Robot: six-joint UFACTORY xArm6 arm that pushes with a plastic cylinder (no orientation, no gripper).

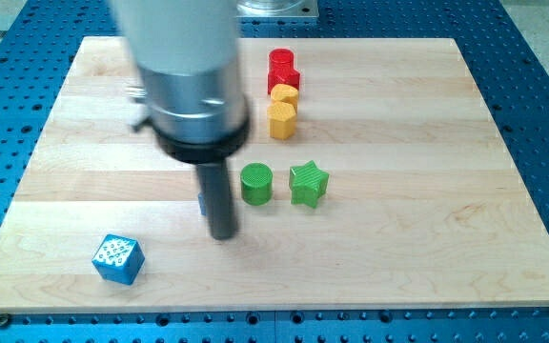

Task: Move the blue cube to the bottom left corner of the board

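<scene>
camera view shows a pale wooden board (427,238) laid on a blue perforated table (541,114), with the arm's grey cylindrical body (184,67) entering from the view's top and ending in a straight dark rod. no pincer is fitted to this arm, so no wide, narrow or holding state can be given; only my tip (222,234) is seen, set down on bare wood and touching none of the clearly visible blocks. the blue cube (118,259) is found toward the view's bottom left of my tip, well apart from it, turned at an angle and lying near the board's bottom-left corner, though not right at the edge. a small sliver of blue (202,203) is seen at the rod's left side, just above my tip; what it is cannot be told. a green cylinder (256,183) is placed just to the view's right of the rod and slightly above my tip, and a green star (308,184) is set beside it, further to the right, the two apart by a narrow gap. toward the view's top right of my tip, a column is formed by a yellow block (282,120), another yellow block (285,93) and red blocks (282,69), packed closely together; their exact shapes cannot be made out.
</scene>
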